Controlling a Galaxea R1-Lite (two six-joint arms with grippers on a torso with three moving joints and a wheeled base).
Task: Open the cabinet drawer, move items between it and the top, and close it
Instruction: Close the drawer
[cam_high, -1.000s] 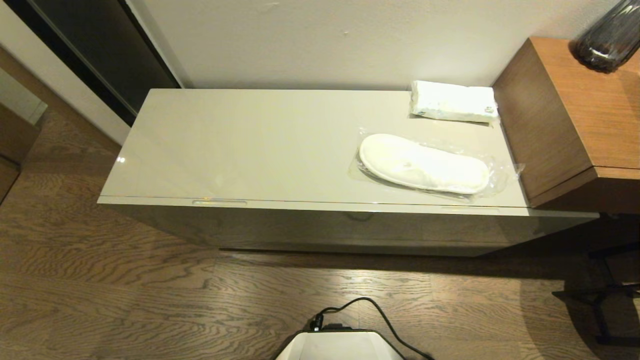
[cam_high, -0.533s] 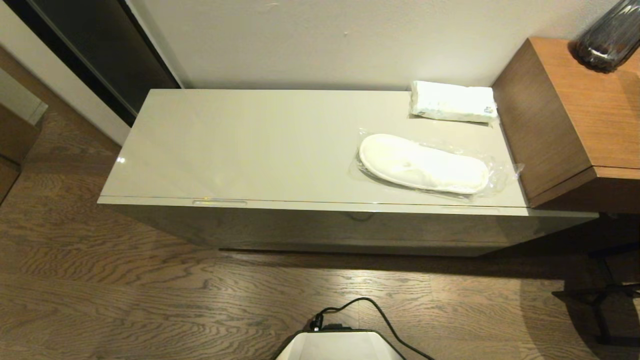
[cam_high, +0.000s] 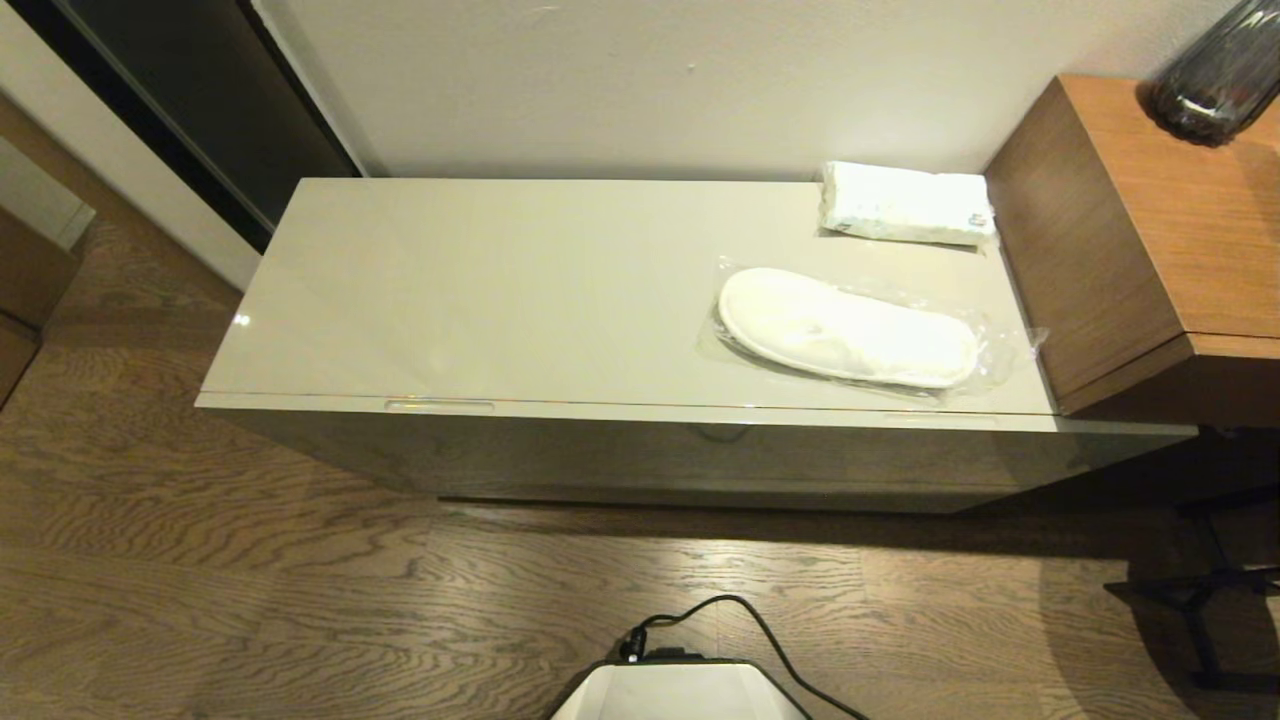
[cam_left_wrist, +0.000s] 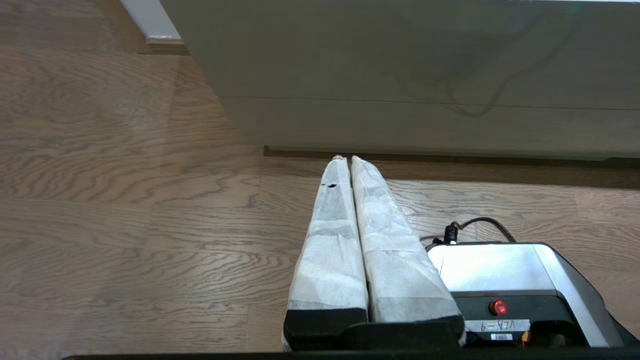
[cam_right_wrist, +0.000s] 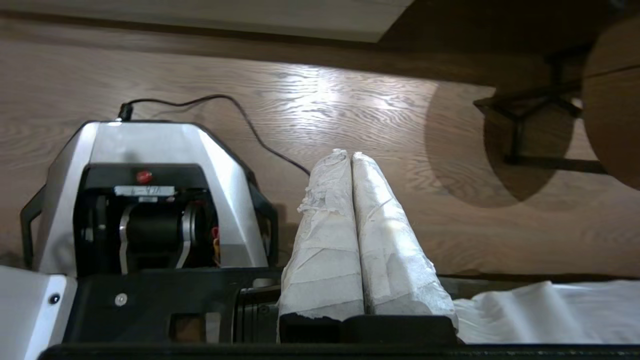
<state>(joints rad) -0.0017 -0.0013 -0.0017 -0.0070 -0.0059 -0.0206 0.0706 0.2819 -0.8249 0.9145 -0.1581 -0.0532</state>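
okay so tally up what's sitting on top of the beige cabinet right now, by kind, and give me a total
Tissue pack: 1, at the back right of the top.
Bagged slippers: 1 sealed pack, in front of the tissue pack.
Total: 2.
The cabinet drawer is shut. Both end effectors hang low over the floor, shut: the left end effector and the right end effector.

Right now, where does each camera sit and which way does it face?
Head: high, facing forward and down on the glossy cream-beige cabinet top; only the robot's silver base shows.
Left wrist: low, behind the shut left gripper, facing the closed grey-beige cabinet drawer front.
Right wrist: low, behind the shut right gripper, facing the wooden floor.
Shared: both wrist views and the head view show the base and floor.
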